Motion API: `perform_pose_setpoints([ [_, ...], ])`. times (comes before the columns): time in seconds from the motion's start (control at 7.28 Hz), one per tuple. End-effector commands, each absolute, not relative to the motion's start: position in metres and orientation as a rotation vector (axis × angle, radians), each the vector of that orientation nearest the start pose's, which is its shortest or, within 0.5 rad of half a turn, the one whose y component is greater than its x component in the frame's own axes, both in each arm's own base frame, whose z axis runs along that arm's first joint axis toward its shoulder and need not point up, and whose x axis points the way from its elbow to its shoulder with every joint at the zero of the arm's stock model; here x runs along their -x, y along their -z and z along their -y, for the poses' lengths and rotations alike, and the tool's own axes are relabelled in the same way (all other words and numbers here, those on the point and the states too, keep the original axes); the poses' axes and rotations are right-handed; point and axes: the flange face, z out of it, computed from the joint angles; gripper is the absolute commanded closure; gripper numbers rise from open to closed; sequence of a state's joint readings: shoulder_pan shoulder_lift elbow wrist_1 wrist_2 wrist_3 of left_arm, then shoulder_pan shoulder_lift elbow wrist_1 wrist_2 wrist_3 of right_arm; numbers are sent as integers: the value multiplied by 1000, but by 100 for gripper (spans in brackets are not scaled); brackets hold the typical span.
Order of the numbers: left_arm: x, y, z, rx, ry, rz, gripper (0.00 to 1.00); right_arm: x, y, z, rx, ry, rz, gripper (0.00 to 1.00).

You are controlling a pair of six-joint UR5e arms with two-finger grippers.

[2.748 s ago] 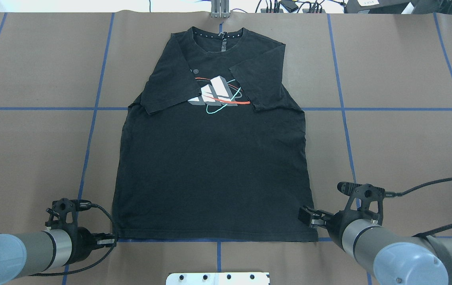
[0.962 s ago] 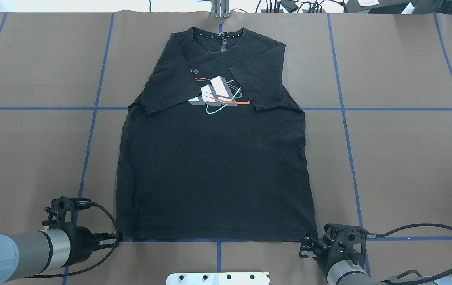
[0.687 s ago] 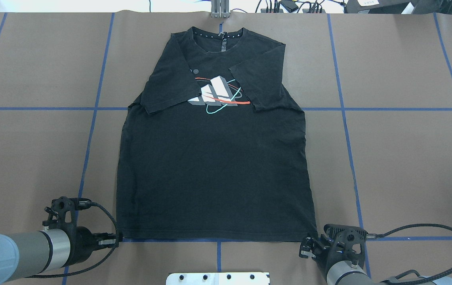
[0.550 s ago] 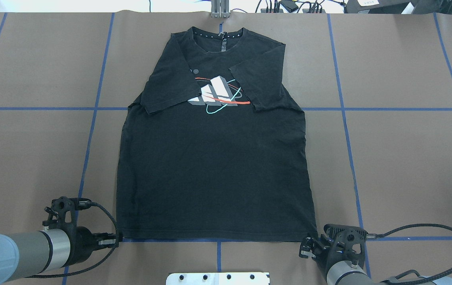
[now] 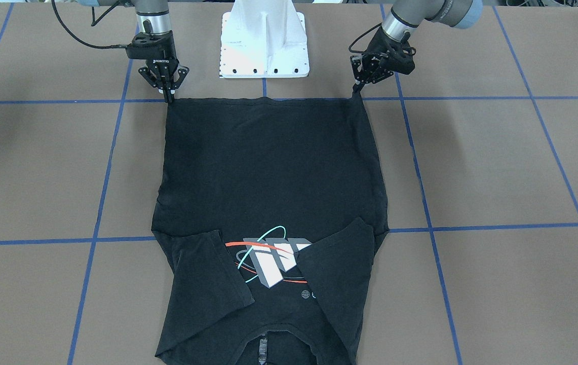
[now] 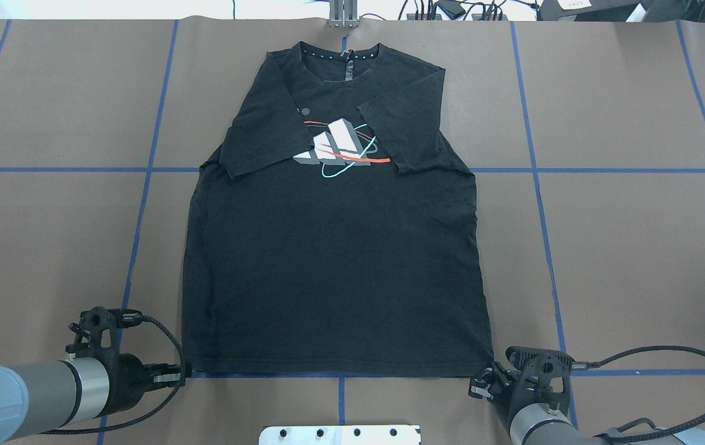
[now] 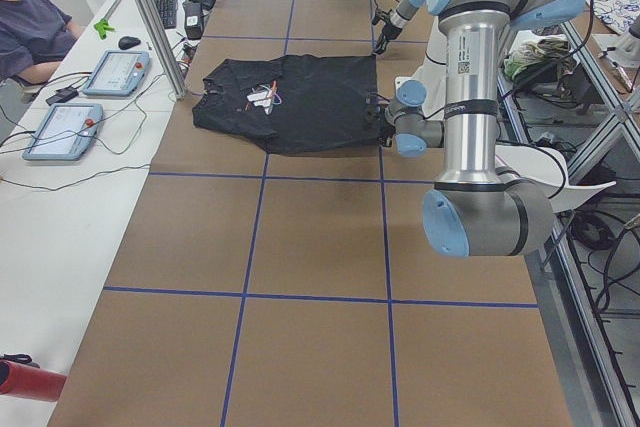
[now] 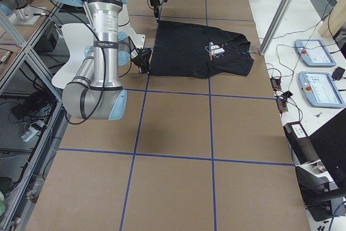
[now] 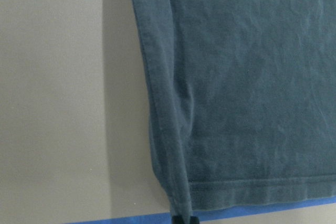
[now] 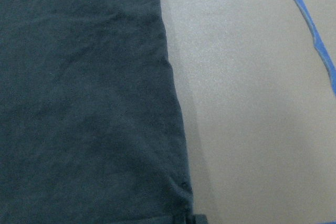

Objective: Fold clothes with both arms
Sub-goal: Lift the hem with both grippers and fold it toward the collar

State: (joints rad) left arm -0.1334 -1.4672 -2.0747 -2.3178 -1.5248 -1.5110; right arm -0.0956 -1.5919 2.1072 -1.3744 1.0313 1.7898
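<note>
Soft, limp T-shirt (image 6: 333, 266), I expect sag between grips; best held at the hem corners, where my left fingers (image 5: 358, 87) pinch cloth and right fingers (image 5: 168, 94) are closing

A black T-shirt (image 5: 268, 167) lies flat on the brown table (image 5: 501, 162), its hem toward the robot's white pedestal base (image 5: 264, 40) and its collar at the view's bottom edge. Both short sleeves are folded in over the chest — one (image 5: 210, 276) on the view's left, the other (image 5: 342, 276) on its right — partly covering the print (image 5: 270, 259) of white blocks with red and teal rings. The right gripper (image 5: 168, 96) points down at a slant, fingers closing on the hem corner at the view's left; the left gripper (image 5: 357, 90), tilted, nips the opposite hem corner. Blue tape lines (image 5: 471, 228) grid the table.
</note>
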Motion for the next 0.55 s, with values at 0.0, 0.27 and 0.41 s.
perform_pose_setpoints([
  [0.0, -426, -381, 196, -152, 92, -1141, 100, 476, -389, 145, -404, -319, 775, 100],
  [0.27, -418, -366, 195, -149, 88, -1171, 100, 464, -368, 152, -384, -339, 814, 100],
  [0.41, -406, -349, 194, -151, 89, -1206, 100, 448, -352, 160, -370, -356, 840, 100],
])
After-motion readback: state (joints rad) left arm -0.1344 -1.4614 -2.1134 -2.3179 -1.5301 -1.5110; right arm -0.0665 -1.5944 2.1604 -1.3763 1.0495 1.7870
